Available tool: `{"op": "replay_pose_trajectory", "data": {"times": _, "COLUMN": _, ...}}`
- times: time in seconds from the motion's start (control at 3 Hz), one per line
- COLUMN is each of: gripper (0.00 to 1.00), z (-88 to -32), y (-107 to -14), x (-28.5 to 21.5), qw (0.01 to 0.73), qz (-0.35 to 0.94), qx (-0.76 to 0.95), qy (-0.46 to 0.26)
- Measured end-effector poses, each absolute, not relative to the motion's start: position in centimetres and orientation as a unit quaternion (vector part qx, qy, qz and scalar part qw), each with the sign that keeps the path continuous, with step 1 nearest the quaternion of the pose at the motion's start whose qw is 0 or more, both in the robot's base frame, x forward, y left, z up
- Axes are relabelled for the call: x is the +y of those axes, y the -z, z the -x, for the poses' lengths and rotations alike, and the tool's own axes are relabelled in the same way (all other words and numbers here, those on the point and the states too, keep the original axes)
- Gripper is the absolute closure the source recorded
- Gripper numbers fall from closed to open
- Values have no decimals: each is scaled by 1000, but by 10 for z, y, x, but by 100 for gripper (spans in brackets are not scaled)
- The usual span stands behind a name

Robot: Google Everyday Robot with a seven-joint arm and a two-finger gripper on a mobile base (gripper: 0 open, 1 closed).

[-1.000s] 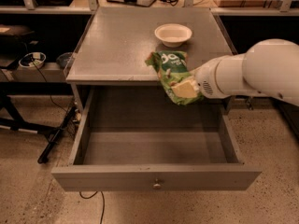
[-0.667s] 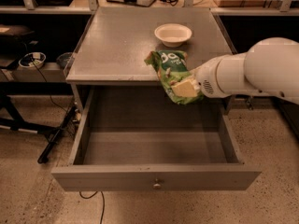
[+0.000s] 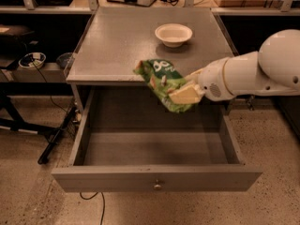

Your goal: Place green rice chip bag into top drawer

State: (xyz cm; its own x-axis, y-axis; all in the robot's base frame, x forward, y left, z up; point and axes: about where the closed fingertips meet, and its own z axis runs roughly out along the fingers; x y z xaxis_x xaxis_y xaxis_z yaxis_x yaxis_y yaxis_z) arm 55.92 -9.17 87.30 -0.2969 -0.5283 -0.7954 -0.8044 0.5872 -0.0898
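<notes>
green rice chip bag (image 3: 161, 78) | tool (image 3: 175, 88) gripping, above top drawer (image 3: 117, 178) rear

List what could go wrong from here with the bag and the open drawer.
1. The gripper holds the green rice chip bag partly over the front edge of the tabletop. If released now, the bag may catch there instead of dropping into the top drawer.
2. The grip sits near the bag's lower right end, so the pouch might slip out.
3. While lowering, the arm could knock the drawer's right wall.
</notes>
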Motion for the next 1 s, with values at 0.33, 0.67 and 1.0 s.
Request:
{"op": "replay_pose_trajectory", "data": {"times": 0.33, "gripper": 100, "z": -542, "y": -861, "x": -88, "qw": 389, "qz": 466, "qx": 767, "qy": -207}}
{"op": "replay_pose_trajectory", "data": {"times": 0.67, "gripper": 100, "z": -524, "y": -845, "x": -90, "qw": 371, "qz": 486, "qx": 767, "qy": -196}}
{"op": "replay_pose_trajectory", "data": {"times": 1.0, "gripper": 100, "z": -532, "y": -816, "x": -99, "qw": 383, "qz": 470, "qx": 783, "qy": -138}}
